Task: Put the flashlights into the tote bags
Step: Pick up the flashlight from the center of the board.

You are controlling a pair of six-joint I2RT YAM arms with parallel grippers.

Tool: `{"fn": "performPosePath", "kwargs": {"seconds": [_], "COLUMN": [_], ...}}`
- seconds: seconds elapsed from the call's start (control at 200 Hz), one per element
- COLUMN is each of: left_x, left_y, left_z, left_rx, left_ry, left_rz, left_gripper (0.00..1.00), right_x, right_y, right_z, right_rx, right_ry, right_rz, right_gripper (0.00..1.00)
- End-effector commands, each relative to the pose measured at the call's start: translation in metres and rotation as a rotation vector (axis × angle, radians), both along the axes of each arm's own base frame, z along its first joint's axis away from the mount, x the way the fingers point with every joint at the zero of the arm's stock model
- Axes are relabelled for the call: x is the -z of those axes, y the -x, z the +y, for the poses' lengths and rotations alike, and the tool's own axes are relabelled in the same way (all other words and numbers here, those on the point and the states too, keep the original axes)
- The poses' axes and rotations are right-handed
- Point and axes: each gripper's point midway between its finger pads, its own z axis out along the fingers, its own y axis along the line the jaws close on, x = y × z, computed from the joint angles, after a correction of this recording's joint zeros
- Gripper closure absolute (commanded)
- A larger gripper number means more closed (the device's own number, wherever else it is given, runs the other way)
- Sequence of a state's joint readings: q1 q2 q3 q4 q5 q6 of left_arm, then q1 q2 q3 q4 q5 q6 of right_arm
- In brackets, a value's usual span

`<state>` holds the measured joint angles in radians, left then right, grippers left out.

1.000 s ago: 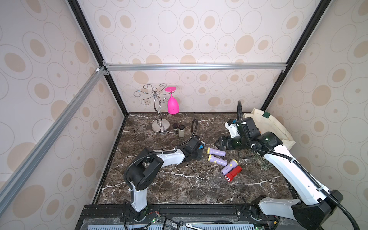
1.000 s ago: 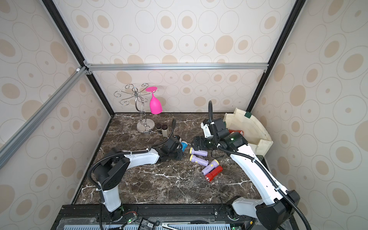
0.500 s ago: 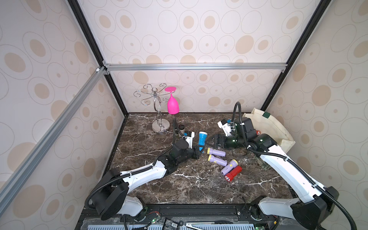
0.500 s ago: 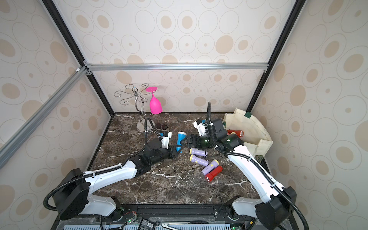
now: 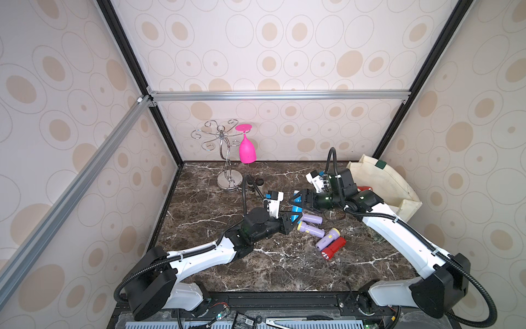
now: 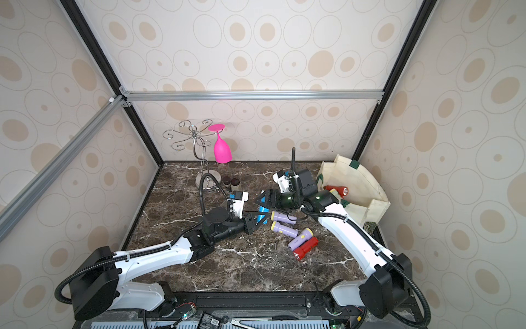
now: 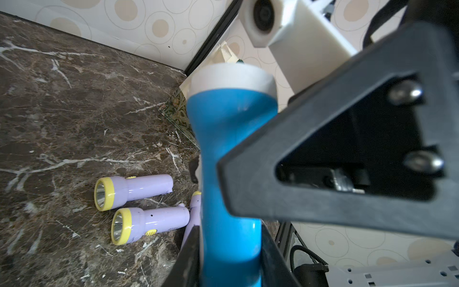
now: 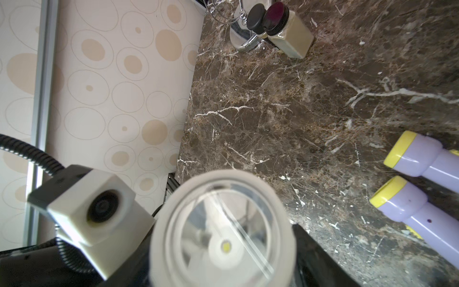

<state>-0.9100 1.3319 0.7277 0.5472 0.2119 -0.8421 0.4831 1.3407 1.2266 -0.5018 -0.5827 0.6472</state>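
A blue flashlight (image 5: 297,210) with a pale grey head hangs above the table between both grippers. My left gripper (image 5: 293,218) is shut on its tail end (image 7: 229,248). My right gripper (image 5: 297,199) has come from the bag's side, and its jaws stand on either side of the head (image 8: 223,236). Whether they press on it does not show. Three lilac flashlights (image 5: 311,218) (image 5: 310,230) (image 5: 327,238) and a red one (image 5: 335,247) lie on the marble just right of the grippers. The cream tote bag (image 6: 355,182) lies open at the back right, with a red flashlight (image 6: 337,190) inside.
A chrome glass rack (image 5: 227,159) with a pink glass (image 5: 247,148) hanging on it stands at the back left. Two dark-capped jars (image 5: 254,183) sit beside its base. A patterned green mat (image 6: 370,226) lies under the bag's near corner.
My left arm lifted the blue flashlight off the table and stretched out toward the right arm. My right gripper moved left to the flashlight's head, and its jaws narrowed around it.
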Motion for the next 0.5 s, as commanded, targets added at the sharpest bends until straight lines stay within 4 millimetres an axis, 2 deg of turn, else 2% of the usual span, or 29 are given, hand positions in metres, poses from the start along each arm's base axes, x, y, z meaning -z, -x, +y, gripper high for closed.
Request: {"fn": "performPosePath", "kwargs": {"seconds": [0.0, 0.235, 0.41, 0.495], "left_x": [-0.022, -0.02, -0.021, -0.023], "left_y": [0.004, 0.004, 0.005, 0.005], "left_z": [-0.005, -0.009, -0.01, -0.011], "left_rx": [0.016, 0.021, 0.023, 0.023], "left_ry": [0.08, 0.081, 0.076, 0.073], "left_rz": [-0.037, -0.034, -0.036, -0.04], "left_gripper": [1.0, 1.0, 1.0, 1.0], "right_x": [-0.009, -0.008, -0.02, -0.022], "right_y": [-0.005, -0.009, -0.01, -0.011], "right_z": [0.002, -0.013, -0.006, -0.004], "right_rx": [0.007, 0.044, 0.035, 0.03], "right_ry": [-0.003, 0.088, 0.03, 0.019], "right_rz": [-0.031, -0.092, -0.118, -0.126], "right_gripper": [0.29, 0.33, 0.37, 0.45]}}
